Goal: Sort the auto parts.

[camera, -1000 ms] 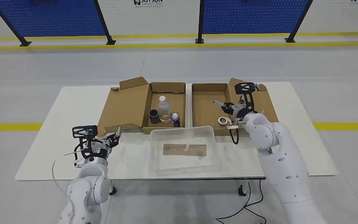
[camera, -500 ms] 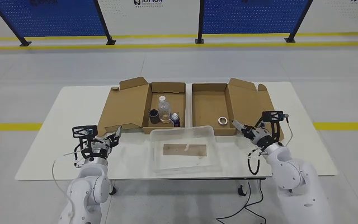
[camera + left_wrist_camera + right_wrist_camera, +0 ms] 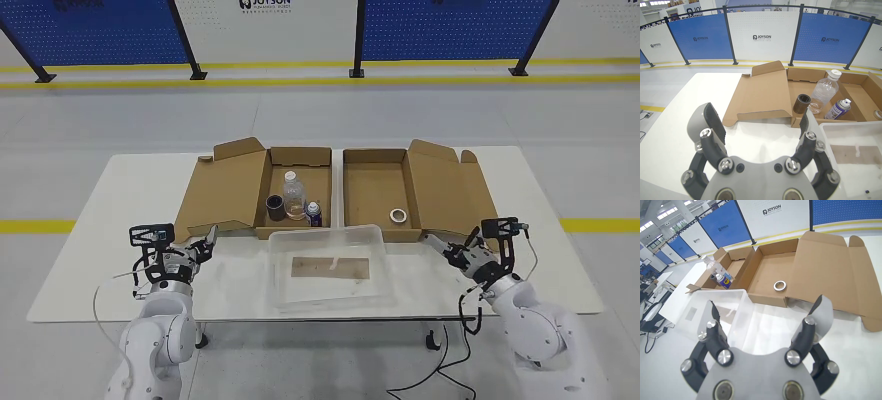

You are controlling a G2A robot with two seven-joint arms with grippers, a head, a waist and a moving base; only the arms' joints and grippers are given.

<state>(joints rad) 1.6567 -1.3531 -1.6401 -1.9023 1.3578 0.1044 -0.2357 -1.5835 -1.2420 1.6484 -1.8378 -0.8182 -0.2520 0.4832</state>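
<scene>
Left gripper (image 3: 204, 243), lower left, and right gripper (image 3: 451, 245), lower right, both gape empty, likely held clear for the next pick; metal ring (image 3: 399, 215) lies in the centre-right box (image 3: 372, 190); dark cylinder (image 3: 274, 208) in the centre-left box (image 3: 316, 185), seemingly sorted.

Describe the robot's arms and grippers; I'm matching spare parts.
The left arm and right arm have glossy white rounded shells. The left gripper and right gripper each have a silver plate with screws, black linkages and two curved grey-backed fingers with black ribbed pads. Thin cables loop beside the wrists.
</scene>
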